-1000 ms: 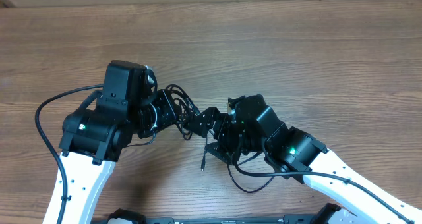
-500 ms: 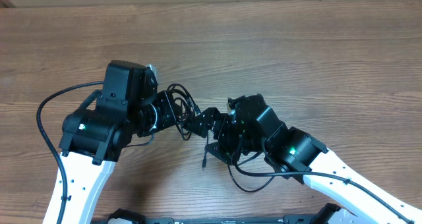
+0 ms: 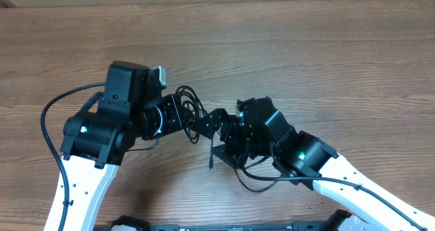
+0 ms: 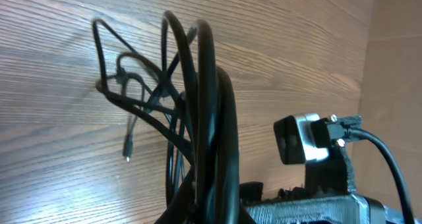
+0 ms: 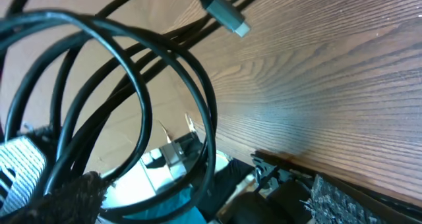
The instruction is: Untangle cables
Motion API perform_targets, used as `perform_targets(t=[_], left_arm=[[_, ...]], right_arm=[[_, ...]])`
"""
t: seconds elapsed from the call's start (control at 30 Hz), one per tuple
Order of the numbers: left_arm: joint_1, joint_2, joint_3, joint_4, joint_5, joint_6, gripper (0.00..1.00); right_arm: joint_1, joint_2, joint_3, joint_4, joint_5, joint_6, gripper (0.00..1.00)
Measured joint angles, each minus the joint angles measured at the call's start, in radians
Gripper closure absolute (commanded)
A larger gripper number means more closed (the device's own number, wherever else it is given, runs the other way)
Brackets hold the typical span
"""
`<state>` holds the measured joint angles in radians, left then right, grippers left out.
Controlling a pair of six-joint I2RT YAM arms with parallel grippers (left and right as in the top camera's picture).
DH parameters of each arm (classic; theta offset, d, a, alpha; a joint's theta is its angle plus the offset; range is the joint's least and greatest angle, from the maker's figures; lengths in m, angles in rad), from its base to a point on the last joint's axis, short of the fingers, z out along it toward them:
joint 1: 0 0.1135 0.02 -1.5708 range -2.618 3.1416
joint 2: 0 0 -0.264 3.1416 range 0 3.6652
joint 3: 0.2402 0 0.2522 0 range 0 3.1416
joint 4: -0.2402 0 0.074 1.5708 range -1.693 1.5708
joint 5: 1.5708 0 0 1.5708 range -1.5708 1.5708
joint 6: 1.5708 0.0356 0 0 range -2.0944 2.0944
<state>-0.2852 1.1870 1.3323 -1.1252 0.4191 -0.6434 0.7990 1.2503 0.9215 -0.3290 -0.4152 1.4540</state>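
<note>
Several cables (image 4: 208,105) in left pincer (image 3: 189,126)

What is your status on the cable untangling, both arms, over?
Left gripper shut on cables, bundle held off table. Right gripper open, fingers beside the loops. Silvery plug end free. No obstruction seen.

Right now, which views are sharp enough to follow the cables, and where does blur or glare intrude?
Overhead: even light and sharp, but the cables look tiny. Left wrist: nearest strands blurred thick, farther loops crisp with soft shadows. Right wrist: near loops soft, silvery plug clear, pale glare on the table.
</note>
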Motion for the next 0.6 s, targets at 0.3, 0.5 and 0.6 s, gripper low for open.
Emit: perform_targets(t=[0.3, 0.5, 0.6], left_arm=[[-0.001, 0.000, 0.004, -0.005, 0.093, -0.088, 0.96], [-0.001, 0.000, 0.004, -0.002, 0.097, -0.192, 0.96], [-0.002, 0.000, 0.004, 0.005, 0.087, -0.235, 0.96]], right_arm=[[-0.006, 0.002, 0.000, 0.004, 0.126, 0.091, 0.00], [-0.009, 0.009, 0.000, 0.015, 0.125, 0.097, 0.06], [-0.012, 0.011, 0.000, 0.024, 0.094, 0.079, 0.15]])
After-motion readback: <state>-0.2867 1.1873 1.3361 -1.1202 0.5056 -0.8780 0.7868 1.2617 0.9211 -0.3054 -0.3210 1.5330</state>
